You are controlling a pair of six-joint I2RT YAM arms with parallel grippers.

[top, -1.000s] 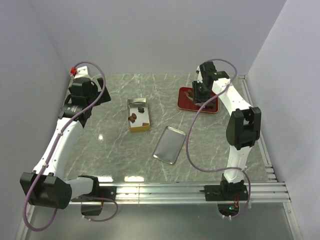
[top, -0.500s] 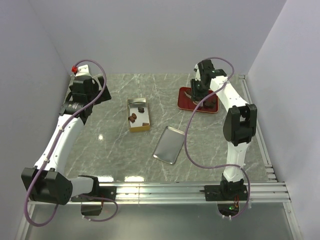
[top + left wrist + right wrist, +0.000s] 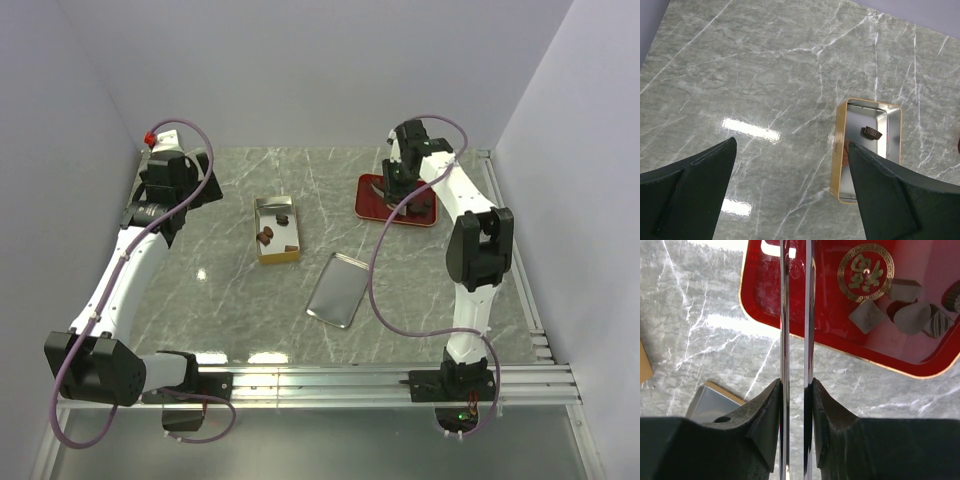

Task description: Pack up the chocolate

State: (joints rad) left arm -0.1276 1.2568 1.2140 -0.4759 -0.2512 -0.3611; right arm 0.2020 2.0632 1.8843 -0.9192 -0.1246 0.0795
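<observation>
Several pieces of chocolate (image 3: 912,317) lie at the right end of the red tray (image 3: 830,337). Four more pieces of chocolate (image 3: 266,236) sit in the gold tin (image 3: 277,258); the left wrist view shows some of them there. My right gripper (image 3: 796,385) is shut on metal tongs (image 3: 785,315). Their two thin blades run up over the tray's left part, and the tips are cut off by the top of that view. It hangs over the tray (image 3: 372,208) at the back right. My left gripper (image 3: 791,145) stands open and empty above the marble, left of the tin (image 3: 841,150).
The tin's lid (image 3: 338,289) lies upside down, silver face up, in front of the tin and tray; its corner (image 3: 715,402) shows in the right wrist view. Grey walls close the back and both sides. A metal rail runs along the near edge.
The right arm has drawn back a little over the red tray and the tongs' blades have closed in. The left arm has shifted slightly; its gripper stays open.
</observation>
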